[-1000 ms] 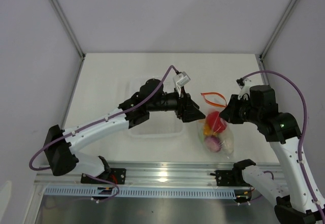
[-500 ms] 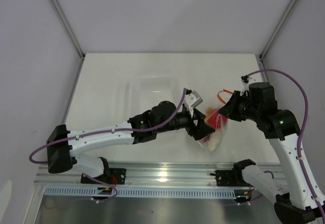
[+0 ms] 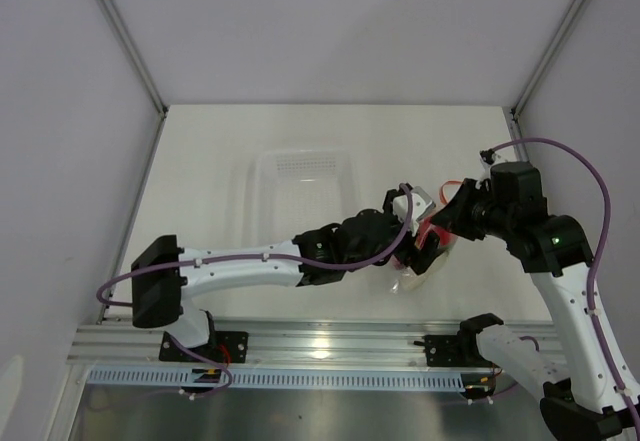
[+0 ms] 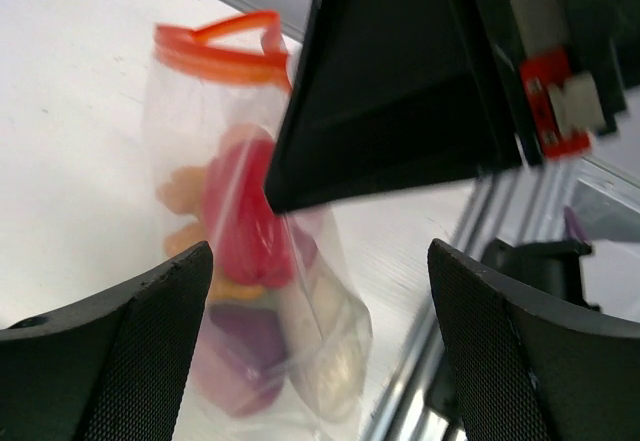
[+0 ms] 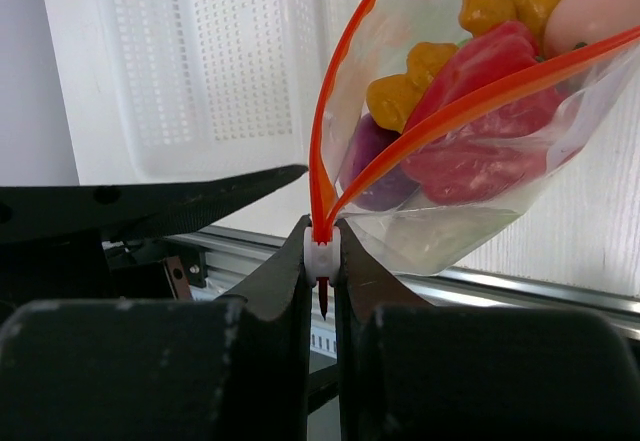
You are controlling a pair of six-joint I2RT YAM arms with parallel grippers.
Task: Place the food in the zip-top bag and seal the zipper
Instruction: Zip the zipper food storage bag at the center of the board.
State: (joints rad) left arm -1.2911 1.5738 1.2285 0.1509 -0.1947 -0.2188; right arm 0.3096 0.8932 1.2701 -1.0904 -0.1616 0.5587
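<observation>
"Where is the bag (image 4: 320, 311)?"

"It hangs up in the air at the front right of the table (image 3: 210, 151), just beside the tray (image 3: 300, 176). The right gripper (image 5: 322, 261) holds it up by one end of the zipper (image 4: 215, 61)."

"How are that gripper's jaws?"

"Pressed together. They pinch the end of the orange strip, right where a small white bit sits."

"Is the zipper closed?"

"No. Two orange lines run apart from the pinch, so the mouth is open."

"What is in the bag?"

"A red pepper (image 4: 245, 226) in the middle, a purple onion (image 5: 370, 156) lower down, an orange piece (image 5: 490, 1) and a pink piece (image 5: 600, 11)."

"And the left gripper (image 4: 320, 261)?"

"Its arm reaches across in front of the tray to the bag. Its jaws are spread wide, one on each side of the bag's low part. They do not squeeze it."

"Does the bag touch the table?"

"I cannot tell."
</observation>
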